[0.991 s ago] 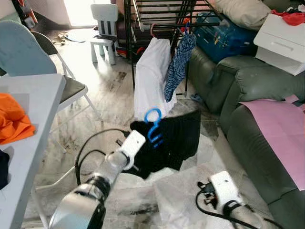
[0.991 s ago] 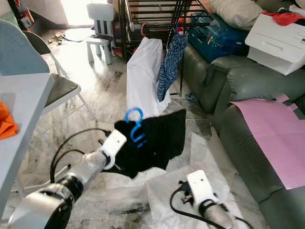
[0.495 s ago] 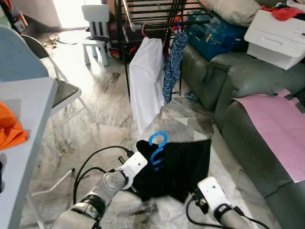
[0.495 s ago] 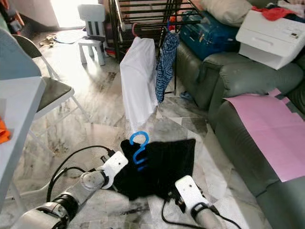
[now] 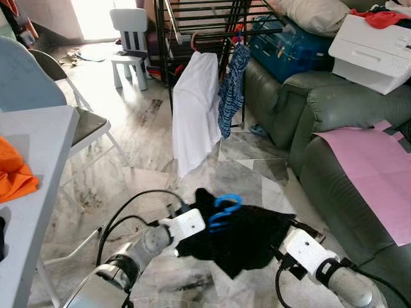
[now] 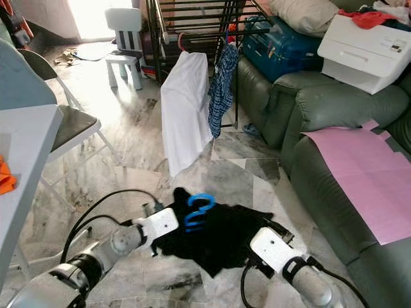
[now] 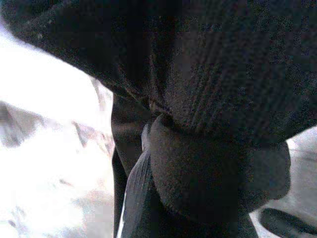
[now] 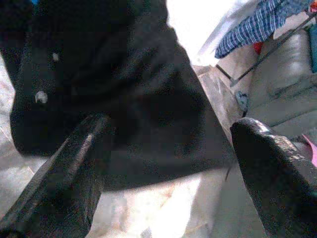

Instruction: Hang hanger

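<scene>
A blue plastic hanger [image 5: 221,209] carries a black garment [image 5: 247,236], held low over the marble floor. My left gripper [image 5: 207,228] is shut on the hanger, its fingers buried under the black cloth [image 7: 208,89]. The hook tilts over to the right. My right gripper [image 8: 173,126] is open at the garment's right edge, the cloth lying just beyond its spread fingers [image 8: 74,168]. Ahead stands the black drying rack [image 5: 212,22], with a white shirt [image 5: 196,112] and a blue patterned cloth [image 5: 232,90] hanging from it.
A green sofa [image 5: 334,128] with a pink sheet [image 5: 372,173] runs along the right. At the left are a white table [image 5: 32,192] with an orange cloth [image 5: 13,170] and a folding chair [image 5: 83,122]. A small white chair [image 5: 128,45] stands beyond.
The hanger and garment have dropped from hanging upright to lying flatter, hook tipped right. My right gripper has risen to the garment's right edge. The camera has also shifted.
</scene>
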`<state>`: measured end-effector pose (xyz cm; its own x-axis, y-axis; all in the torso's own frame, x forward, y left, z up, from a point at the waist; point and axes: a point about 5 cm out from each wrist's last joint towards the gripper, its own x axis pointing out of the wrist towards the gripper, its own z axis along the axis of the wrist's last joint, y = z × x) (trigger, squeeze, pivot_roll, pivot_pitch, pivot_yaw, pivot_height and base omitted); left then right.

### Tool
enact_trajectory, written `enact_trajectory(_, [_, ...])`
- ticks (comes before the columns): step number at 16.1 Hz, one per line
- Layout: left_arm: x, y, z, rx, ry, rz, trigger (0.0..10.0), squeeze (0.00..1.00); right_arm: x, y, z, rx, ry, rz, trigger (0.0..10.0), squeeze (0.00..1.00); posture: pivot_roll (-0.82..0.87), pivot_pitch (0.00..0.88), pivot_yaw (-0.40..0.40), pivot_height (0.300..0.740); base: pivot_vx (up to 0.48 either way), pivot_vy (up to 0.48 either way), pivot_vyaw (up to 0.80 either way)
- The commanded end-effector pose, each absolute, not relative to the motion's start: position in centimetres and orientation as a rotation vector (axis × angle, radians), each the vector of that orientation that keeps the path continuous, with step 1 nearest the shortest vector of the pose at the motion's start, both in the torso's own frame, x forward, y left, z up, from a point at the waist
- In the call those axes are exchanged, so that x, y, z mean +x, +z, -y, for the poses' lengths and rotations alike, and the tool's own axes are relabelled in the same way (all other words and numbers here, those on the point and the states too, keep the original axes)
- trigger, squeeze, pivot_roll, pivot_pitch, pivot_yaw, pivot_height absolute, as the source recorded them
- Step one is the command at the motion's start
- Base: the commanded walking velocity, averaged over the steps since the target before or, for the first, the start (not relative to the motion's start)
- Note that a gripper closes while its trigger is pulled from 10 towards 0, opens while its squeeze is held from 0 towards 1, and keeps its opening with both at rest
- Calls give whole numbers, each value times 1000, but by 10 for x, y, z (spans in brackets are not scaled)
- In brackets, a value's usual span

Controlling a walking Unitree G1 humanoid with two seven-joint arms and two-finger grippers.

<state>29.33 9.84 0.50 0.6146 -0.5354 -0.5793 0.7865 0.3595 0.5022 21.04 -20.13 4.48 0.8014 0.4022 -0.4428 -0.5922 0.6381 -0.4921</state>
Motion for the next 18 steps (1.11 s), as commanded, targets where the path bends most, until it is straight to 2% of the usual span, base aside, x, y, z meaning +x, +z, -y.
enact_trajectory(1, [296, 13, -89, 891, -938, -258, 0, 0, 213, 47, 201, -705, 620, -292, 10000, 675, -85, 0, 24, 740, 0, 0, 0])
enact_trajectory(2, [295, 13, -88, 909, -962, -244, 0, 0, 214, 47, 201, -720, 646, -294, 10000, 290, -85, 0, 25, 740, 0, 0, 0])
enact_trajectory(3, [295, 14, -88, 909, -971, -238, 0, 0, 215, 48, 200, -710, 659, -296, 10000, 173, -83, 0, 25, 740, 0, 0, 0])
enact_trajectory(4, [295, 17, -86, 947, -1014, -194, 0, 0, 218, 48, 201, -728, 708, -310, 10000, 0, -64, 0, 22, 740, 0, 0, 0])
enact_trajectory(8, [296, 21, -82, 962, -1037, -151, 0, 0, 223, 45, 200, -714, 765, -347, 10000, 0, -58, 0, 25, 740, 0, 0, 0])
enact_trajectory(9, [297, 25, -77, 956, -1046, -118, 0, 0, 224, 40, 198, -629, 800, -395, 10000, 0, -58, 0, 27, 740, 0, 0, 0])
enact_trajectory(11, [297, 26, -75, 960, -1056, -99, 0, 0, 221, 33, 195, -605, 844, -435, 10000, 0, -62, 0, 30, 740, 0, 0, 0])
enact_trajectory(12, [296, 27, -73, 963, -1063, -84, 0, 0, 216, 25, 192, -575, 903, -487, 8902, 0, -62, 0, 28, 740, 0, 0, 0])
enact_trajectory(13, [297, 27, -72, 963, -1065, -77, 0, 0, 214, 21, 191, -557, 926, -508, 0, 0, -60, 0, 25, 740, 0, 0, 0])
enact_trajectory(18, [297, 30, -69, 966, -1074, -47, 0, 0, 222, 16, 194, -553, 961, -541, 0, 0, -52, 0, 15, 740, 0, 0, 0])
